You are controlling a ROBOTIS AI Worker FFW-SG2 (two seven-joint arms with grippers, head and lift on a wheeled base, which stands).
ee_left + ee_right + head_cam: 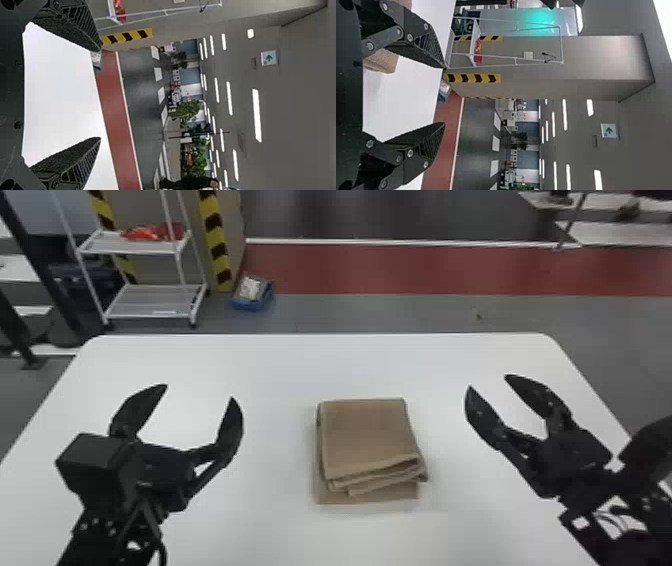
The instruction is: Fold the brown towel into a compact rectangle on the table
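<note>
White table [280, 365], red floor strip [400, 270] beyond it, white rack [155, 304] w/ red stuff [150, 233] on upper shelf. Brown towel [370, 435] on table btwn grippers, folded into a layered stack; near edges uneven, bottom layer sticks out toward robot side. L gripper [199, 392] open, fingers wide apart, left of towel. R gripper [488, 382] open too, right of towel. Both clear of cloth, approx. same dist. out.

Workshop or lab hall: hazard-striped pillar [581, 59], red floor lane [425, 269], white rack [155, 301], green-arrow sign [268, 58], ceiling lights [257, 114].
</note>
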